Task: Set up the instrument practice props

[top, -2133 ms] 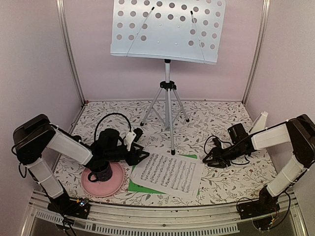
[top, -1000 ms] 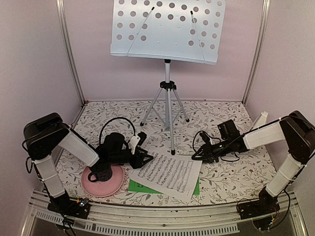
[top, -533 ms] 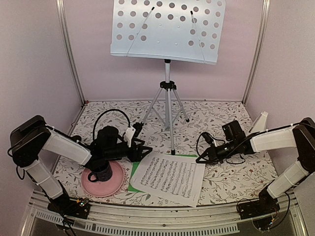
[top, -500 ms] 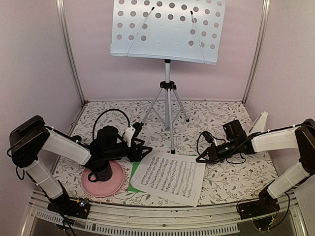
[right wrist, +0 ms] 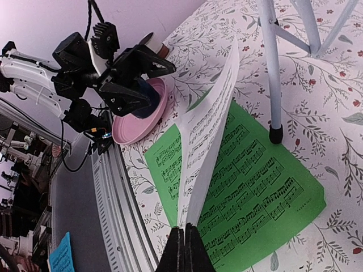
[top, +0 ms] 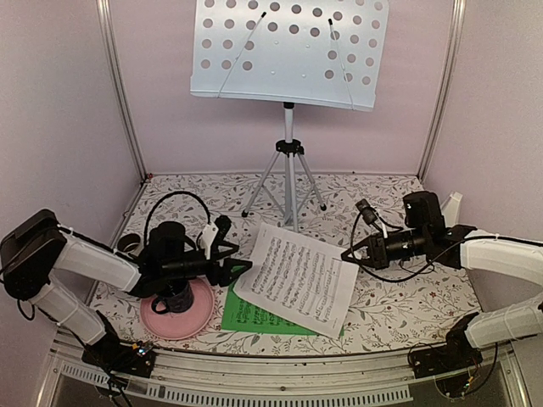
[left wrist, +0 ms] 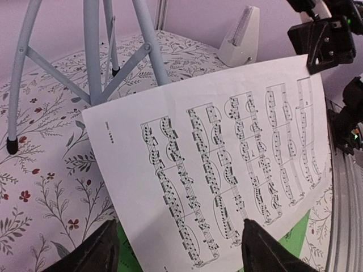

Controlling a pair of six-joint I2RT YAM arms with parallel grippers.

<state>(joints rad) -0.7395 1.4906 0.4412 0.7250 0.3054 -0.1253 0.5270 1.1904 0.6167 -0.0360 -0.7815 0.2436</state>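
White sheet of music (top: 297,275) hangs tilted in the overhead view, just in front of the tripod (top: 288,174) that carries the pale-blue music stand (top: 288,51). Its right edge is raised. The right gripper (top: 346,253), to the right of the tripod, has its jaws pressed together on that edge. The green sheet of music (top: 254,315) lies flat on the table (top: 382,199) under it, further in front of the tripod. The left gripper (top: 231,248), left of the tripod, has its jaws spread beside the white sheet's left edge and grips nothing. The metronome (top: 451,206) stands well to the tripod's right. A pink plate (top: 191,320) with a dark mug (top: 174,297) sits left and in front of the tripod, and a beige cup (top: 129,244) is further left.

From the left wrist, the white sheet (left wrist: 227,164) fills the view between the left gripper's (left wrist: 178,238) two wide-apart fingers (left wrist: 85,252). The tripod (left wrist: 93,51) legs stand behind the sheet and the metronome (left wrist: 241,37) is to their right. The right gripper (left wrist: 317,39) holds the sheet's far edge. A strip of green sheet (left wrist: 306,226) shows underneath.

From the right wrist, the white sheet (right wrist: 210,130) is seen edge-on, rising from the right gripper's (right wrist: 184,249) closed fingers. The green sheet (right wrist: 244,175) lies below, next to a tripod (right wrist: 272,73) foot. Past the sheet, the left gripper (right wrist: 161,63) is open above the plate (right wrist: 133,124) and mug (right wrist: 148,96).
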